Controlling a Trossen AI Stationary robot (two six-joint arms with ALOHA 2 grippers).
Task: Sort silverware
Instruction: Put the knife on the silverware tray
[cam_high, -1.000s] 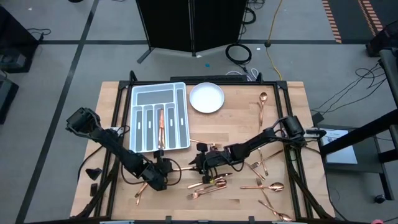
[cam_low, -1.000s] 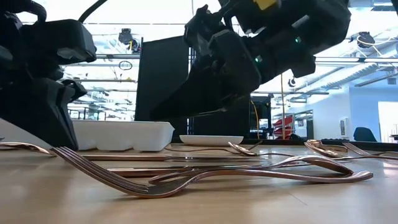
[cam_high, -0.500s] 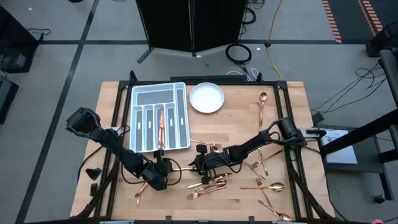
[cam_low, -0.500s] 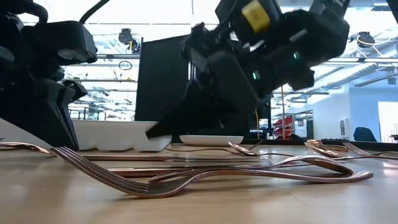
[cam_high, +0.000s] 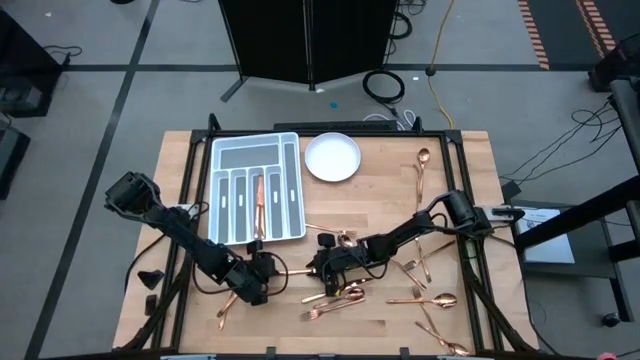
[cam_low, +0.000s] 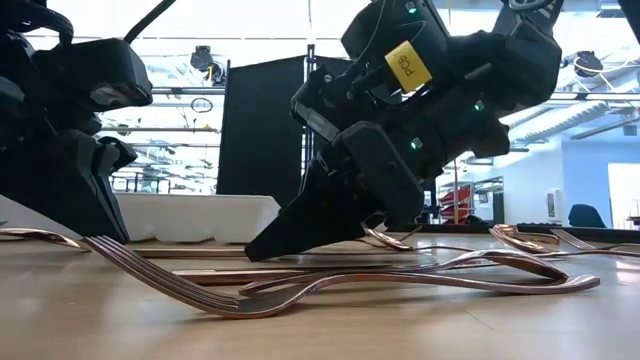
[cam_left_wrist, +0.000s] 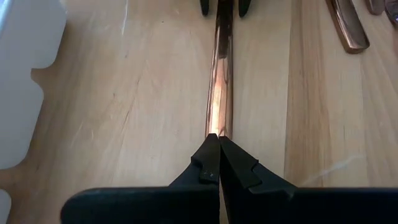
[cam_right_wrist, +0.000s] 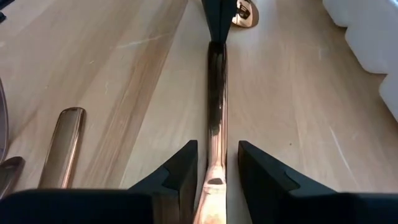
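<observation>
One slim copper piece of silverware (cam_high: 291, 270) lies flat on the wooden table between my two grippers. My left gripper (cam_left_wrist: 219, 138) is shut, its tips on the end of that piece nearer the table's left edge. My right gripper (cam_right_wrist: 216, 149) is open and low over the table. Its two fingers stand on either side of the piece's other end without visibly touching it. More copper forks (cam_high: 336, 298) and spoons (cam_high: 424, 298) lie loose near the table's front. At least two copper pieces lie in the grey tray (cam_high: 228, 150). My left gripper has its shut fingertips (cam_left_wrist: 211, 152) set on the piece's end (cam_left_wrist: 217, 127), slanting down from the table's left side, along its length. The piece lies flat on the table. Whether the tips pinch its edge or only press on it does not show.
The tray stands at the back left, with a white round plate (cam_high: 332, 157) beside it. A spoon (cam_high: 422, 170) lies at the far right. Several pieces (cam_high: 418, 262) lie under the right arm, and another piece (cam_high: 228, 305) lies by the left gripper. Two forks (cam_low: 300, 285) lie near the front.
My right gripper has sunk from above the table to the tabletop. Its fingers now stand astride the copper piece, with the gap between them unchanged. The piece and my left gripper have stayed in place.
</observation>
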